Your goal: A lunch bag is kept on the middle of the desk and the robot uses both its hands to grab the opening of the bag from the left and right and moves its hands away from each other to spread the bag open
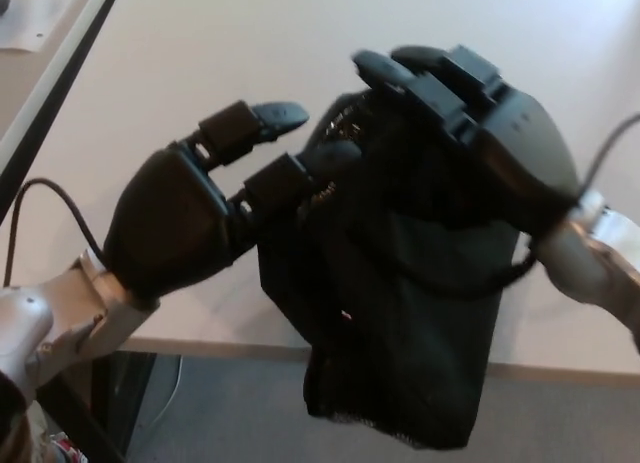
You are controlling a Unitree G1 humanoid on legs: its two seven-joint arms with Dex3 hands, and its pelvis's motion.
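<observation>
Desk [200, 53] behind, right hand [480, 123] hides lunch bag [400, 323] opening (grip unclear).

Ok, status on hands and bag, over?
Left hand and right hand both at the bag top, grip unclear. Bag hangs over the desk edge, opening hidden. Nothing in the way.

Lunch bag [400, 333]: black cloth, matt, soft and creased; small metallic glint at zipper pull; hem at bottom looks slightly rough.
Left hand [200, 218]: black plastic shell, smooth, low sheen; finger segments hard and blocky, tips rounded with dull gloss.
Right hand [480, 123]: same black plastic, smooth domed back catching soft highlight.
Wrists: silver-grey metal, satin finish.
Cables: black, smooth rubbery sheath.
Desk [200, 53]: pale, smooth, matt top; dark edge strip at left.
Floor: grey, fine-textured, matt.
</observation>
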